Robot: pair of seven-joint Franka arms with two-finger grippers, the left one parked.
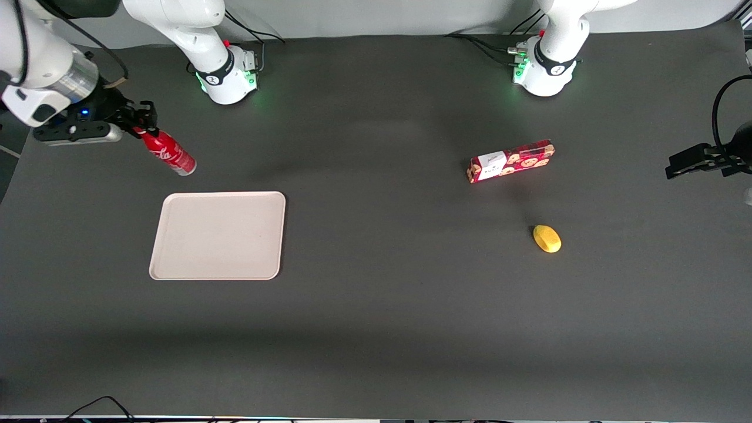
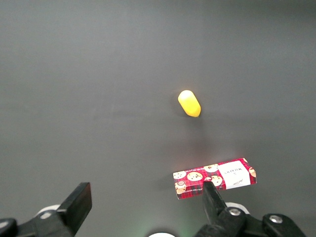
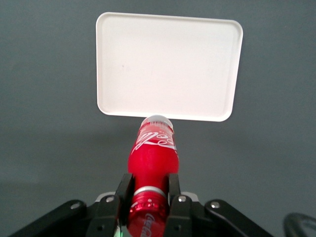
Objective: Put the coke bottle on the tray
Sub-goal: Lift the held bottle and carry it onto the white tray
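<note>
The coke bottle [image 1: 167, 153] is red with white lettering. My right gripper [image 1: 140, 120] is shut on its neck and cap end and holds it tilted above the table, base pointing down toward the tray. The cream tray [image 1: 218, 235] lies flat and empty, nearer to the front camera than the bottle. In the right wrist view the fingers [image 3: 124, 190] clamp the bottle [image 3: 153, 153] just below the cap, and the tray [image 3: 169, 64] lies past the bottle's base.
A red cookie box [image 1: 511, 161] and a yellow lemon-like object [image 1: 547, 238] lie toward the parked arm's end of the table. Both show in the left wrist view, the box [image 2: 215, 177] and the yellow object [image 2: 189, 103].
</note>
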